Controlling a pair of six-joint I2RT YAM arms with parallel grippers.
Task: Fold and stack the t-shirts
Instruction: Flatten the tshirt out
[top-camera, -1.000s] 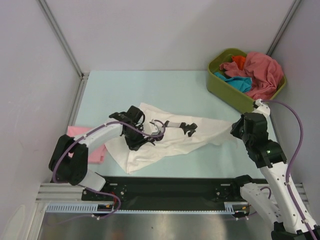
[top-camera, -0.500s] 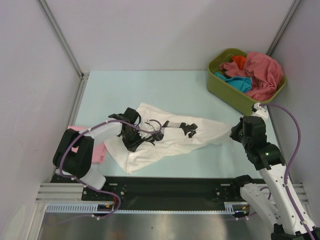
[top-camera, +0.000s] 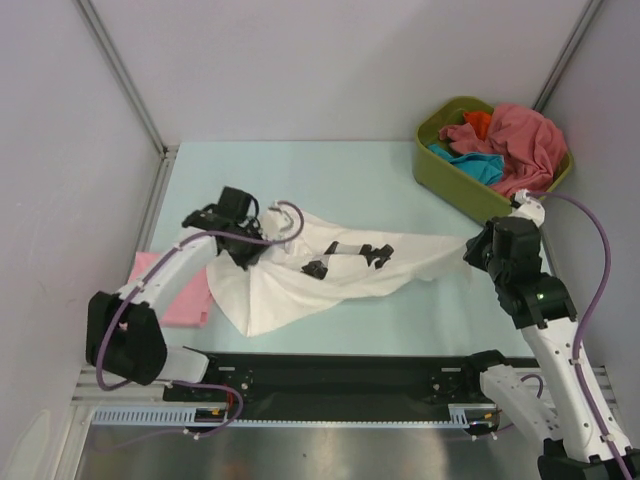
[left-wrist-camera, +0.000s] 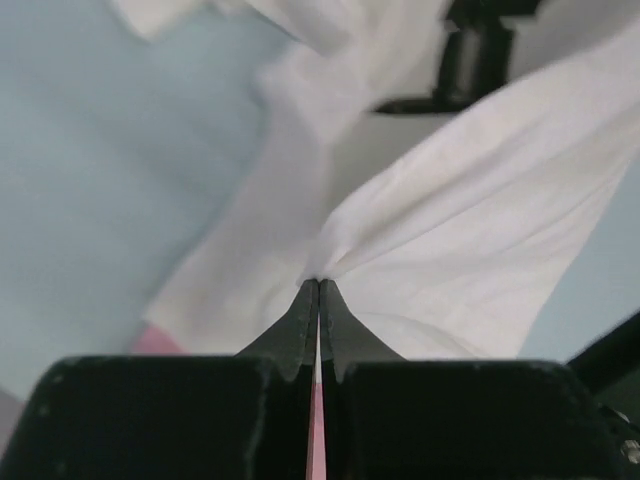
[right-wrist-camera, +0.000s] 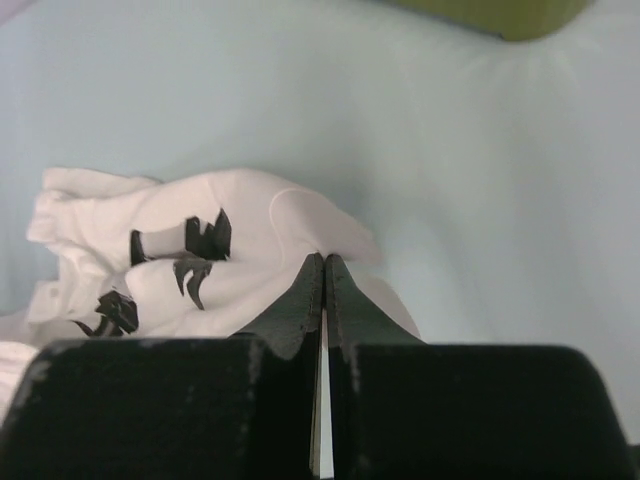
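Note:
A large white t-shirt (top-camera: 330, 275) with small dark marks lies rumpled across the middle of the table. My left gripper (top-camera: 248, 250) is shut on a pinch of its left side, and the cloth rises in a peak at the closed tips (left-wrist-camera: 319, 283) in the left wrist view. My right gripper (top-camera: 474, 247) is shut on the shirt's right corner, with white cloth (right-wrist-camera: 250, 230) bunched ahead of the tips (right-wrist-camera: 325, 258). A light pink t-shirt (top-camera: 175, 290) lies flat at the left, partly under the white one.
An olive-green tub (top-camera: 440, 175) stands at the back right, holding a rose-red tee (top-camera: 520, 140), a teal one (top-camera: 470, 165) and an orange one (top-camera: 478, 122). Grey walls close in on three sides. A black rail (top-camera: 330, 375) runs along the near edge.
My left gripper has shut on the white t-shirt and moved back and to the left, drawing the cloth with it. The right gripper stayed shut and shifted slightly away from the near edge.

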